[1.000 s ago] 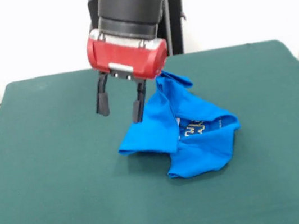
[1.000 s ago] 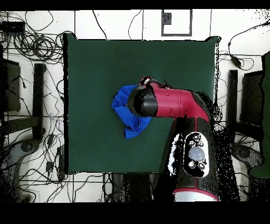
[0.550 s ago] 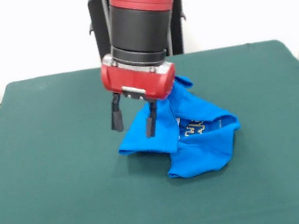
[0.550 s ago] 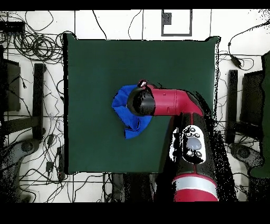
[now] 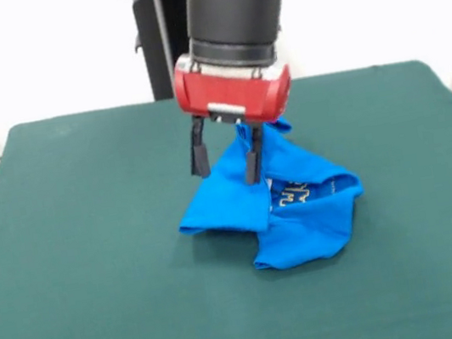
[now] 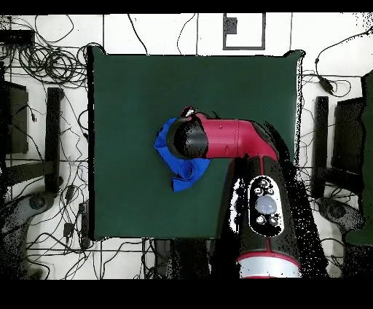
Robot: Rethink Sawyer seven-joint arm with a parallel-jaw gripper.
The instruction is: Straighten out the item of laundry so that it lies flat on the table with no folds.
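The item of laundry (image 5: 279,204), a bright blue T-shirt, lies crumpled and folded over itself near the middle of the dark green table (image 5: 98,284); a strip of pale lettering shows in a crease. In the overhead view the shirt (image 6: 186,173) is partly hidden under the red arm. My gripper (image 5: 225,159) hangs open well above the table, by the shirt's front left edge, with nothing between its black fingers (image 5: 199,158). The finger on the right in the front view stands in front of the blue cloth.
Green felt surrounds the shirt on all sides. In the overhead view the red arm (image 6: 233,140) reaches in from the bottom right, and cables and stands (image 6: 44,109) lie on the floor around the table.
The gripper has moved rightward in the front view, closer to the shirt. It stays open; the shirt has not moved.
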